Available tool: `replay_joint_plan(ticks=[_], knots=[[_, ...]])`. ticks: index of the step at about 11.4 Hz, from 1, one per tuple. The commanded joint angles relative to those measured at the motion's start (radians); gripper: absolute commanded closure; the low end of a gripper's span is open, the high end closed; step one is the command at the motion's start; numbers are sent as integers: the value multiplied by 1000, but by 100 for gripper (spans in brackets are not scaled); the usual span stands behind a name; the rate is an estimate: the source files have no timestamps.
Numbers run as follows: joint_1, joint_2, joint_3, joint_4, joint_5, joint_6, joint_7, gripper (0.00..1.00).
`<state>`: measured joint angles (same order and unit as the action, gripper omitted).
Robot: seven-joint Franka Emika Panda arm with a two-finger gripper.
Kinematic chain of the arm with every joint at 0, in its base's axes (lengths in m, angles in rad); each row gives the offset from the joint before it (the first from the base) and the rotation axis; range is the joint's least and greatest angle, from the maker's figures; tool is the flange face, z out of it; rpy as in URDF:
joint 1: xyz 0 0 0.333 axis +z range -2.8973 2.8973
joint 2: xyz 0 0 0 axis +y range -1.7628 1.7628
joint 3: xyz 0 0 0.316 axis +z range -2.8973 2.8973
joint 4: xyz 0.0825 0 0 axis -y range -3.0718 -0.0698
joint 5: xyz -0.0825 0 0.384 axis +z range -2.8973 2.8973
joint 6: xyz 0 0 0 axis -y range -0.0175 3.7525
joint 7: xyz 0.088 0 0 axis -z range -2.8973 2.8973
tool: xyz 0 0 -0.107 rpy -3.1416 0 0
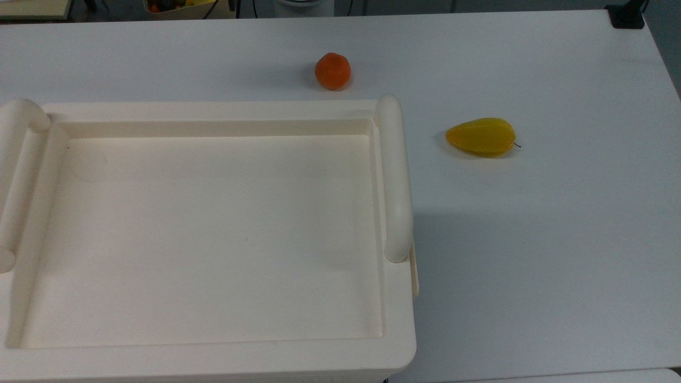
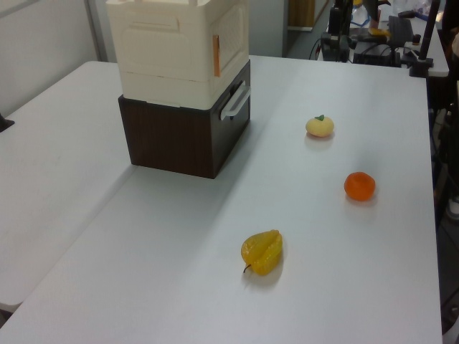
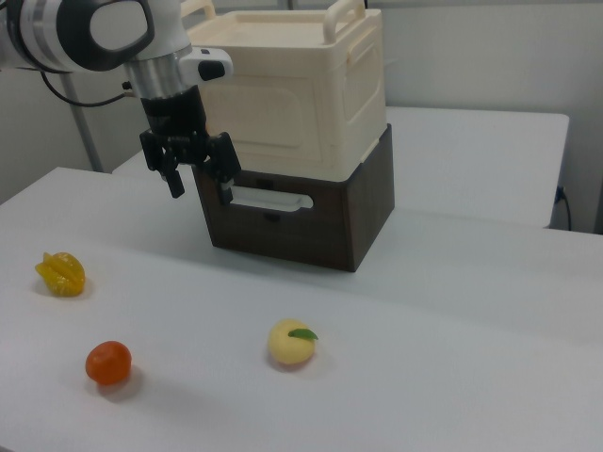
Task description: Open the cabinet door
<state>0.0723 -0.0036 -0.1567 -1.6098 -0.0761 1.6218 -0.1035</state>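
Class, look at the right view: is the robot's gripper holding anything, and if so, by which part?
Nothing is held. The gripper hangs open in front of the cream cabinet, its fingers apart with nothing between them.

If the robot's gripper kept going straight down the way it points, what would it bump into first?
Probably the bare white table. The gripper points downward, open, beside the dark box's pale handle, with no fruit beneath it, though depth is hard to judge.

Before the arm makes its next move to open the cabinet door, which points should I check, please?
1. Is the pincer open: ok.
2. Is the pincer beside the cabinet door, at the door's left edge in the right view: ok.
3. Is the door open: not ok, it looks flush.
4. Are the peach, orange and starfruit away from the door: ok.
5. Is the pincer touching the door: cannot tell.
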Motion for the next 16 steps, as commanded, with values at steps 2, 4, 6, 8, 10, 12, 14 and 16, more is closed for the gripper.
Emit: replay_joint_plan(ticks=[2,4,6,8,10,12,14,16], knots=[[15,20,2,7,4,-16,-15,0],[43,30,3,8,13,-14,-1,0],[73,49,3,14,25,-4,4,0],[145,108,3,71,26,77,88,0],[164,148,5,96,30,235,162,0],[205,180,5,99,25,384,169,0],[230,198,3,97,15,540,252,0],[244,215,3,111,4,633,315,0]])
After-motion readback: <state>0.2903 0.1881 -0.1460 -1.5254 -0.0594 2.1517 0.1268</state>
